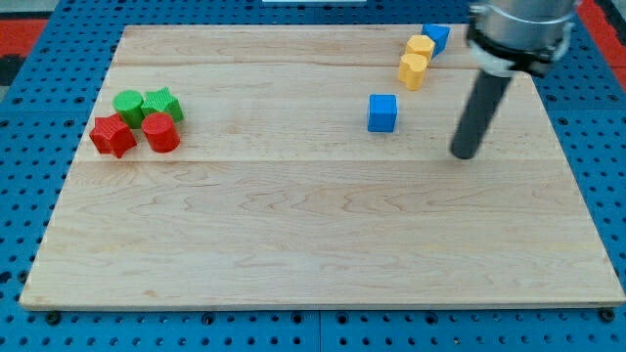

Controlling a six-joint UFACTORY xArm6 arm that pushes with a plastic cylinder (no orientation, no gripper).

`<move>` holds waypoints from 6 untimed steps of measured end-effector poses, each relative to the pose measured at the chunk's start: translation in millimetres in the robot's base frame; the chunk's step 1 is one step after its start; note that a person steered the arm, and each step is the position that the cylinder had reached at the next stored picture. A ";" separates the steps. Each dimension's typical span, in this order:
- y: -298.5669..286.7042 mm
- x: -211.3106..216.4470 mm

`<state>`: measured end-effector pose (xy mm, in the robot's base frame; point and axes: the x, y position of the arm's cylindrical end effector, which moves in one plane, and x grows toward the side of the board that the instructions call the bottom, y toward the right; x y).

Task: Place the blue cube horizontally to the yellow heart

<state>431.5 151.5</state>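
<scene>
The blue cube (382, 112) sits on the wooden board (313, 235), right of the middle in the upper half. Two yellow blocks stand near the view's top right: one (414, 70) looks like the yellow heart, and the other (422, 46) sits just above it, its shape unclear. A second blue block (436, 37) touches the upper yellow one on its right. My tip (465, 154) rests on the board to the right of the blue cube and a little below it, apart from it.
At the view's left a cluster stands together: a green round block (128, 104), a green star-like block (162, 103), a red star-like block (113, 136) and a red round block (160, 133). A blue pegboard (29, 117) surrounds the board.
</scene>
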 end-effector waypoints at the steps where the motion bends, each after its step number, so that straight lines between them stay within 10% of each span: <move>1: -44.7 -12.4; 3: -44.6 -72.7; 6: -57.6 -16.9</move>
<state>414.6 93.9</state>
